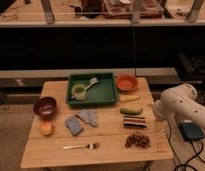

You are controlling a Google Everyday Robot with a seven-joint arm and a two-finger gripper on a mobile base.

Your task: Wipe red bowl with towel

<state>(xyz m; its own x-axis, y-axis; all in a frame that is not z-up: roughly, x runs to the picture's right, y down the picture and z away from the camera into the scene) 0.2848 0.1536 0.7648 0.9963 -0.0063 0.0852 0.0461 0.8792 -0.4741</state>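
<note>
A dark red bowl (46, 106) stands at the left of the wooden table (103, 150). A grey crumpled towel (89, 117) lies near the table's middle, to the right of that bowl. My white arm (182, 106) reaches in from the right. Its gripper (158, 118) is at the table's right edge, well apart from the towel and the bowl. Nothing shows in its grasp.
A green tray (103, 92) at the back holds a cup (78, 91) and a brush (93, 80). An orange bowl (127, 82) stands right of it. Also on the table are a blue sponge (73, 126), orange fruit (46, 129), fork (81, 146), green vegetable (131, 110), dark bar (134, 122) and a bunch of dark red grapes.
</note>
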